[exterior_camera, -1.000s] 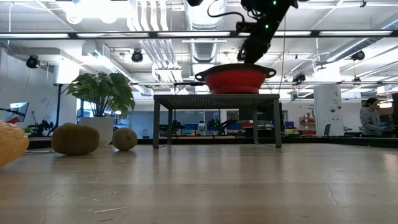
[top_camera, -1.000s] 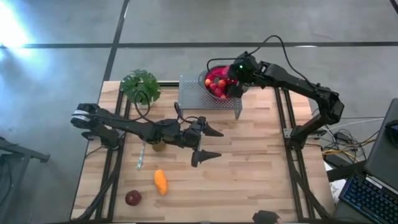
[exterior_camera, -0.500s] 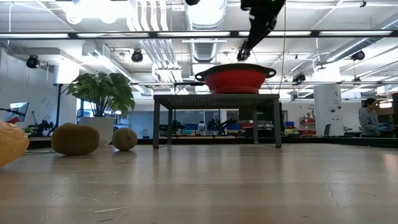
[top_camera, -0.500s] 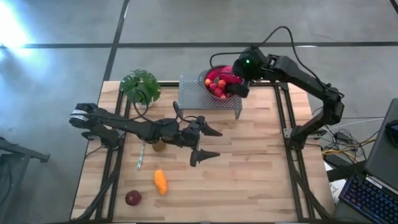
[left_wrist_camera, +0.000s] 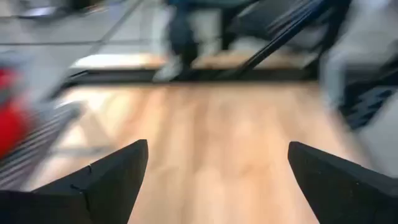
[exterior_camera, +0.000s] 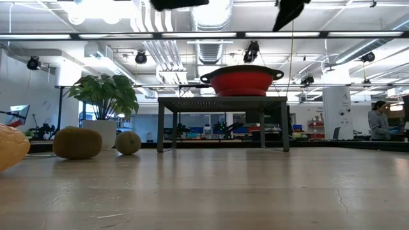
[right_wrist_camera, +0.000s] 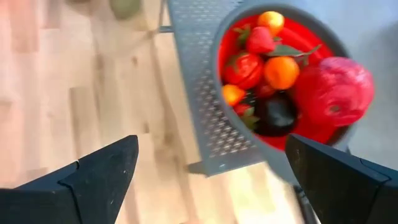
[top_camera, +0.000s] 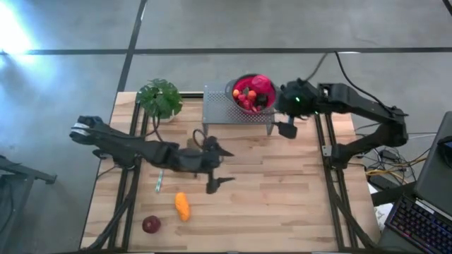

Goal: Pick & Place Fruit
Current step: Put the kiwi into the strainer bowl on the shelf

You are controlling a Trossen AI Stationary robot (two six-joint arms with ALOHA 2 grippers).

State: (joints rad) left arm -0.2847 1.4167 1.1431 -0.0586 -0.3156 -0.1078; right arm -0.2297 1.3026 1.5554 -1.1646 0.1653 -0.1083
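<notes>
The round red colander bowl (top_camera: 252,93) sits raised on a perforated grey metal stand (top_camera: 233,107) at the far side of the wooden desk (top_camera: 282,190), already holding several small toy fruits (right_wrist_camera: 267,68). The right hand (top_camera: 286,127) hangs just right of it, fingers spread and empty. The left hand (top_camera: 215,168), also spread wide and empty, hovers mid-desk near the brown round fruit (top_camera: 150,224) beneath its arm — likely next.
</notes>
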